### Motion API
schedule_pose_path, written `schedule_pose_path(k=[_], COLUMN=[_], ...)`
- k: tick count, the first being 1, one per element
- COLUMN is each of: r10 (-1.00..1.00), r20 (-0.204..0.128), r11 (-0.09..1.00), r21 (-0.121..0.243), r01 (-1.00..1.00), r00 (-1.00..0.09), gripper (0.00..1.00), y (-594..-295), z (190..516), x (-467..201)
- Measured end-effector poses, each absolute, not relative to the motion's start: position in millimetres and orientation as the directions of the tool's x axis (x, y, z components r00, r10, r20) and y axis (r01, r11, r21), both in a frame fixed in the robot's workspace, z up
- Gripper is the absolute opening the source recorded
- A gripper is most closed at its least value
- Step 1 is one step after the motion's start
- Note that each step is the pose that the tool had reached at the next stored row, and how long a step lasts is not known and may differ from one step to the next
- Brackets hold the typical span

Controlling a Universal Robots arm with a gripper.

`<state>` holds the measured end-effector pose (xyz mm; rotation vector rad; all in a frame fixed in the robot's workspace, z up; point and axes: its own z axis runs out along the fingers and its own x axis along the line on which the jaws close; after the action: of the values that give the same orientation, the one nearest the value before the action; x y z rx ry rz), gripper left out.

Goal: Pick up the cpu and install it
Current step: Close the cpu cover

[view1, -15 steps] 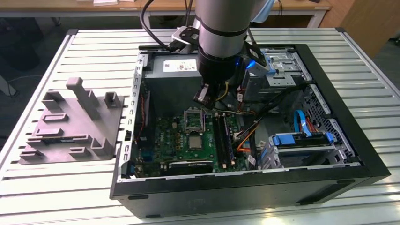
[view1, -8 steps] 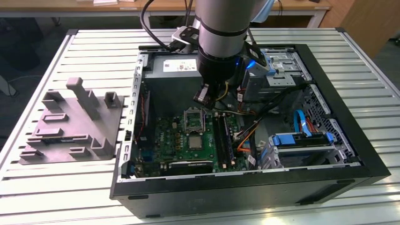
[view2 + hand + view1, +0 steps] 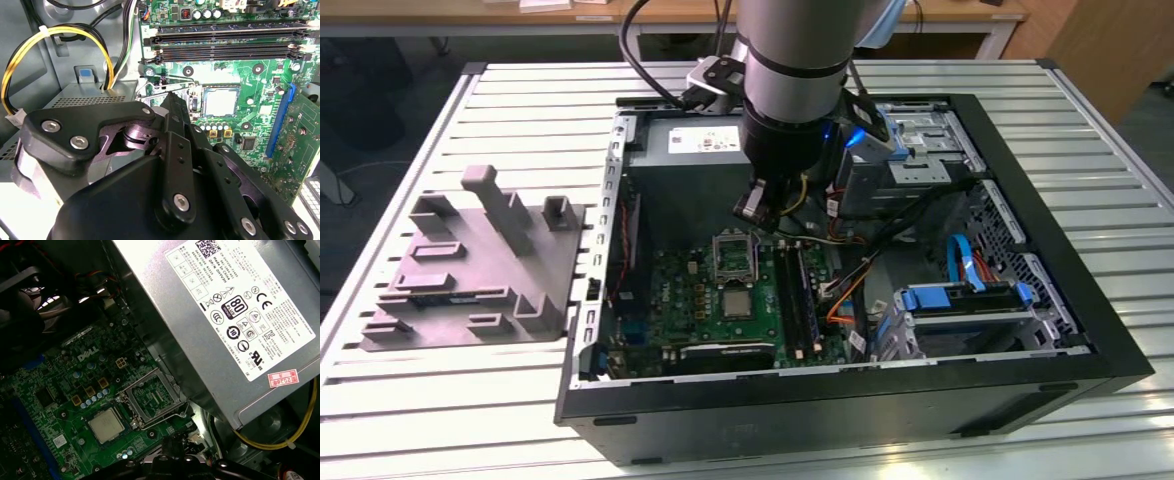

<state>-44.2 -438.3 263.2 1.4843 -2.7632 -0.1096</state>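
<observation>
A large grey moulded tray with upright posts (image 3: 474, 265) is seen at the exterior view's left on a white slatted metal table (image 3: 400, 400), with a wooden bench (image 3: 680, 12) at twelve o'clock beyond it. At centre, an open black computer case (image 3: 854, 400) holds a green motherboard (image 3: 700, 300), where the small flat square silvery-grey cpu (image 3: 739, 302) is seated, at six o'clock from the opened metal socket frame (image 3: 735, 255). The black gripper (image 3: 754, 205) is held just above that frame, nothing being seen in its grasp, and it is shut.

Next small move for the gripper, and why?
Probably a short sideways shift to centre over the cpu. The gripper hangs above the motherboard beside the open socket frame, not over the chip, which lies flat on the board.
</observation>
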Motion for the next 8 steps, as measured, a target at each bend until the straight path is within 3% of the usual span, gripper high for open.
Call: schedule_pose_path(k=[6, 8], r10=[-0.833, -0.833], r20=[-0.030, -0.030], r11=[0.550, 0.550], r21=[0.063, 0.063], r01=[-0.833, -0.833], r00=[-0.553, -0.553], gripper=[0.12, 0.17], y=[-438.4, -438.5], z=[263.2, 263.2], x=[-44.2, -44.2])
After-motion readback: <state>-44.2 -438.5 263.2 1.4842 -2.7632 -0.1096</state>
